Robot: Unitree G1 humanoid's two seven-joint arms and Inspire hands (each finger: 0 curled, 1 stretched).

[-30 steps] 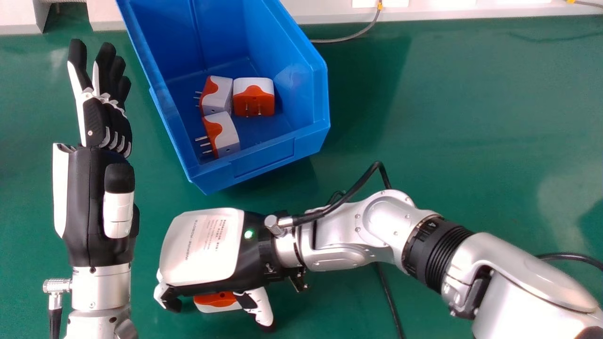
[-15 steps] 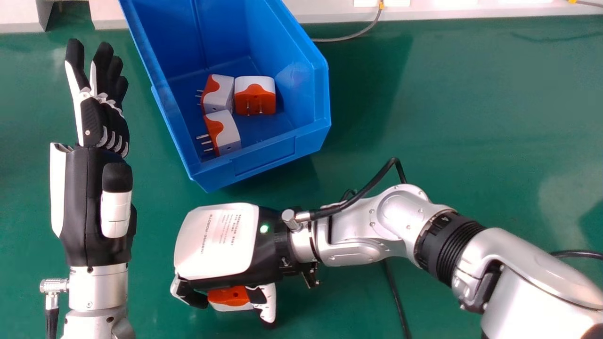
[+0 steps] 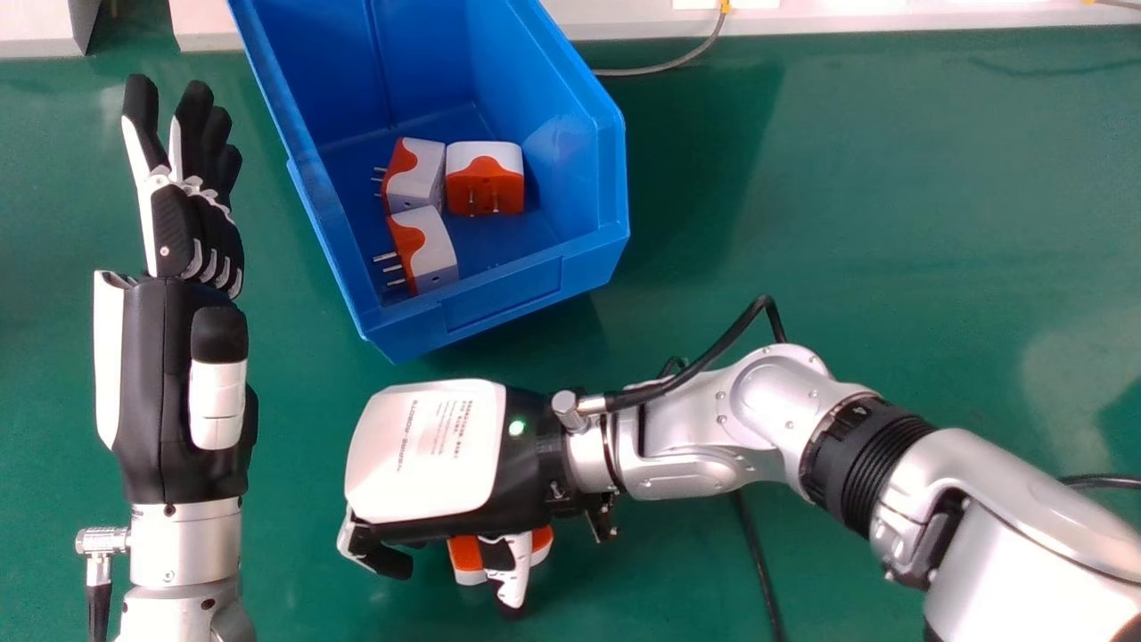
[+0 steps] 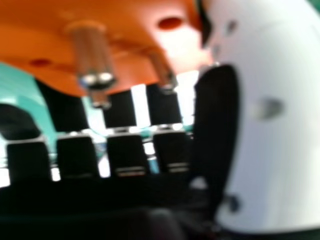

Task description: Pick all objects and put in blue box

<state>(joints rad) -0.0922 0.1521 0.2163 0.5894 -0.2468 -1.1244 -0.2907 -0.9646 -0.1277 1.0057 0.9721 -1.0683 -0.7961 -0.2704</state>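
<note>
Right robot hand (image 3: 423, 450), palm down over the near side of the table (image 3: 847, 223), fingers curled about an orange-and-white plug (image 3: 466, 560), the thumb lying across it. Whether the pinch is firm, or the plug clear of the table, you cannot tell. Left robot hand (image 3: 163, 383), fingers straight, idle beside the box (image 3: 499, 299).

Principal hazard: slip. In the head view one outer finger curls in apart from the plug, so the grip may rest on only part of the hand; if so, a quick lift could let the plug swing or drop. The prongs (image 4: 92, 55) point in toward the palm, as the right hand view shows, and might catch on a finger at release—a plug left hanging would be the likely result.

Secondary hazard: the near wall of the box. Carry too low and you may strike it, knocking the plug free or shoving the box. Inside, three plugs (image 3: 428, 250) lie close behind that wall; a drop onto them could tip the new one—the bare floor beside them would probably take it better. Watch, too, that the wrist cable (image 3: 726, 341) does not snag as the arm swings.
</note>
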